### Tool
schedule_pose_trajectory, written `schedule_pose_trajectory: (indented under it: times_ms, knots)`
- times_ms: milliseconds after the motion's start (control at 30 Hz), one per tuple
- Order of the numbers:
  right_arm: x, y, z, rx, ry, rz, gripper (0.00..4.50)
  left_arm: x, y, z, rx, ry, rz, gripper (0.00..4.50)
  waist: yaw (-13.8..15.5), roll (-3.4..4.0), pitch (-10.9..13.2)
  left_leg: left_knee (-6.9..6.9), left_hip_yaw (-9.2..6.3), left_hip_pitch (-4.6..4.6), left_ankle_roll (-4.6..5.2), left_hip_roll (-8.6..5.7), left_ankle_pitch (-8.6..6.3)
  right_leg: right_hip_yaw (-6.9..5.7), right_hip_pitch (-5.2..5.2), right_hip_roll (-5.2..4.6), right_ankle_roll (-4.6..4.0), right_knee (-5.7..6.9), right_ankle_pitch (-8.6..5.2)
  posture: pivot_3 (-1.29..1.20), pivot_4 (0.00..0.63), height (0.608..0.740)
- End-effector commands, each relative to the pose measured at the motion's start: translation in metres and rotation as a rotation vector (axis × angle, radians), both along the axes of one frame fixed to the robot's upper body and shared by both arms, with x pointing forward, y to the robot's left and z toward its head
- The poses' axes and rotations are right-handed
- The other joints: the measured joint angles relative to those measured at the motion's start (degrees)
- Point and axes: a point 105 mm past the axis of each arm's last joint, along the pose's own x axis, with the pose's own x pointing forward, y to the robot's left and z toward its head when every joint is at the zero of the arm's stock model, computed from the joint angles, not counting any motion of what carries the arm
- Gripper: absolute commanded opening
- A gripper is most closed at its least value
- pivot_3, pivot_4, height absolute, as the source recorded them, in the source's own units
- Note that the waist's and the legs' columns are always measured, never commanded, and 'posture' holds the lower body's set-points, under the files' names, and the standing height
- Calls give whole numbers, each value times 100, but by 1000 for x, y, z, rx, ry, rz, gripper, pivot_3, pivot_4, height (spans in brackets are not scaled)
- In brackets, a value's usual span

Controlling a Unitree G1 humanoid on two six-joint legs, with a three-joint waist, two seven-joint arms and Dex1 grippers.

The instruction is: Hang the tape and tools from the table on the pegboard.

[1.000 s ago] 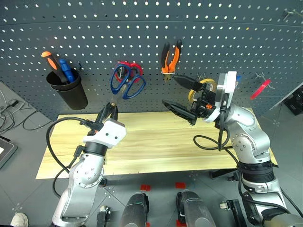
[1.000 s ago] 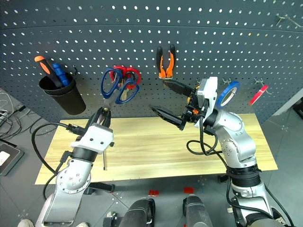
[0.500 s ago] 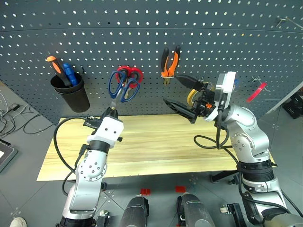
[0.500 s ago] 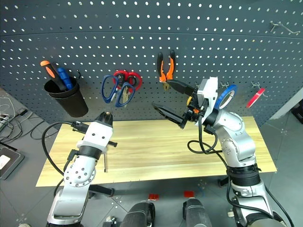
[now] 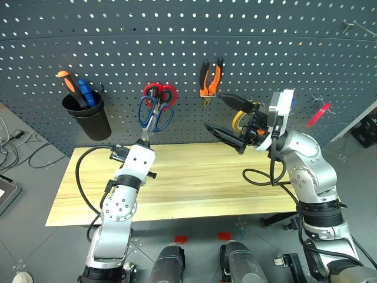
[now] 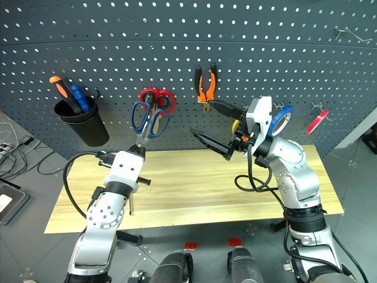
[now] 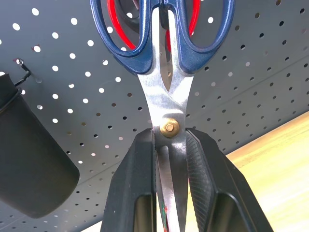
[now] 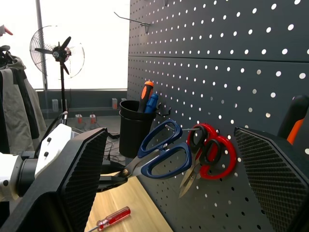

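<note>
My left gripper (image 7: pixel 170 140) is shut on the steel blades of the dark-blue-handled scissors (image 5: pixel 155 115). They stand handles up against the pegboard (image 5: pixel 177 35), overlapping the red-handled scissors (image 5: pixel 160 91) on their hook. Whether the blue handles rest on that hook I cannot tell. The pliers (image 5: pixel 211 75) hang higher up, to the right. The thin red tape (image 5: pixel 321 112) hangs at the far right. On the table (image 5: pixel 194 177) lies the red-handled screwdriver (image 8: pixel 112 218), by my left arm. Below the pliers my right gripper (image 5: pixel 212 111) is open, holding nothing and pointing left.
A black cup (image 5: pixel 88 118) with orange and blue screwdrivers hangs at the left of the board. A yellow tape roll (image 5: pixel 238 121) and a blue one (image 6: pixel 283 118) hang behind my right gripper. Cables lie on the floor at the left.
My left gripper has sunk a little and rolled, so the blue scissors now stand more upright against the red ones. The right gripper has kept still. The camera shifted slightly.
</note>
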Motion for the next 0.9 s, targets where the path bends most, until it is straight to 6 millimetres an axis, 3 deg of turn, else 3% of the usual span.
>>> schedule_pose_trajectory:
  times_ms: [33,467,600,767,900]
  knots:
    - [-9,0,9,5,-51,6,4500,-3,1,11,4,-38,-4,542,-2,0,-8,0,0,0,0,0,0,0,0,0,0,0,0,-157,148,740]
    - [-12,-2,-1,-32,-29,21,4500,-6,4,-2,-26,24,9,4483,-4,1,-25,2,1,3,4,0,-2,3,3,0,0,1,0,-153,180,740]
    - [-14,2,-12,-101,-21,39,4500,-16,15,-24,-81,107,92,4483,-3,2,-22,2,2,6,32,-1,-19,5,7,0,0,-1,0,-146,221,740]
    - [-18,15,-57,-329,43,69,4500,-42,44,-74,-224,319,295,4483,0,5,2,2,5,18,46,2,-27,9,14,0,-2,-1,-1,-130,277,740]
    - [-24,24,-64,-389,10,74,4500,-52,67,-83,-370,378,439,4483,21,2,198,10,-1,47,56,2,-32,5,55,-1,-3,-7,-2,-116,337,740]
